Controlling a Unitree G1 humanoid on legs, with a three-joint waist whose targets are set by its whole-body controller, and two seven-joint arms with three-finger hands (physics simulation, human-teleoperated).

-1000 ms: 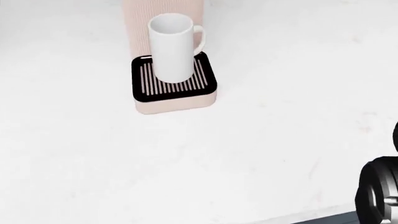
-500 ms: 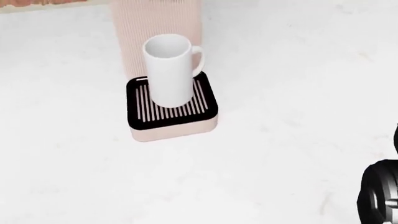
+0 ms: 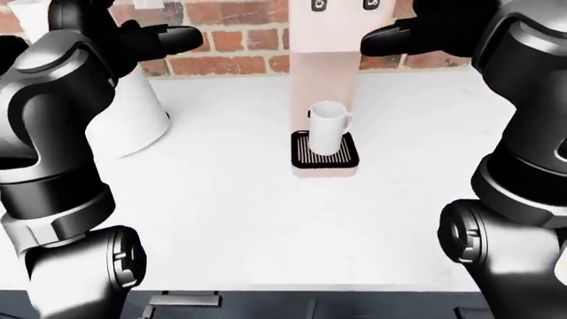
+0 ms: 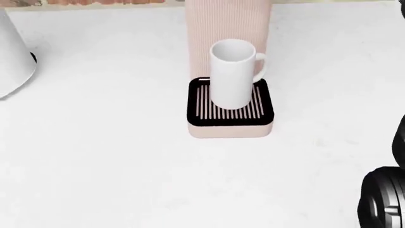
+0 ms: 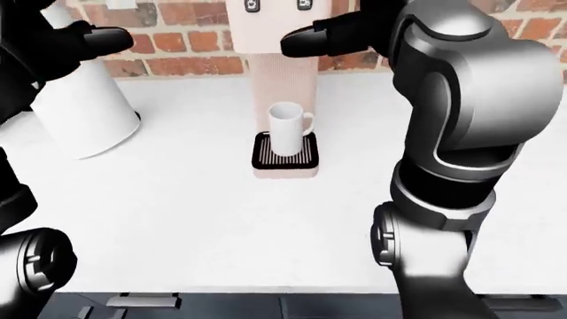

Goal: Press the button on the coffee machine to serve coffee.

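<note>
The pale pink coffee machine (image 3: pixel 324 66) stands against the brick wall, with two small dark buttons (image 3: pixel 320 5) near the top edge of the left-eye view. A white mug (image 4: pixel 233 78) stands upright on its black slotted drip tray (image 4: pixel 231 114). My right hand (image 5: pixel 306 38) is raised, its fingers pointing left in front of the lower right part of the machine's upper face, below the buttons and apart from them. My left hand (image 3: pixel 168 38) is raised at the upper left, fingers spread, holding nothing.
A large white cone-shaped vessel (image 3: pixel 133 119) stands on the white counter (image 4: pixel 101 156) left of the machine. A red brick wall (image 3: pixel 239 46) runs behind. The counter's near edge (image 3: pixel 292 292) crosses the bottom of the eye views.
The head view has shifted: the machine and mug now sit further right and lower in the picture, and the white vessel has come into view at the left.
</note>
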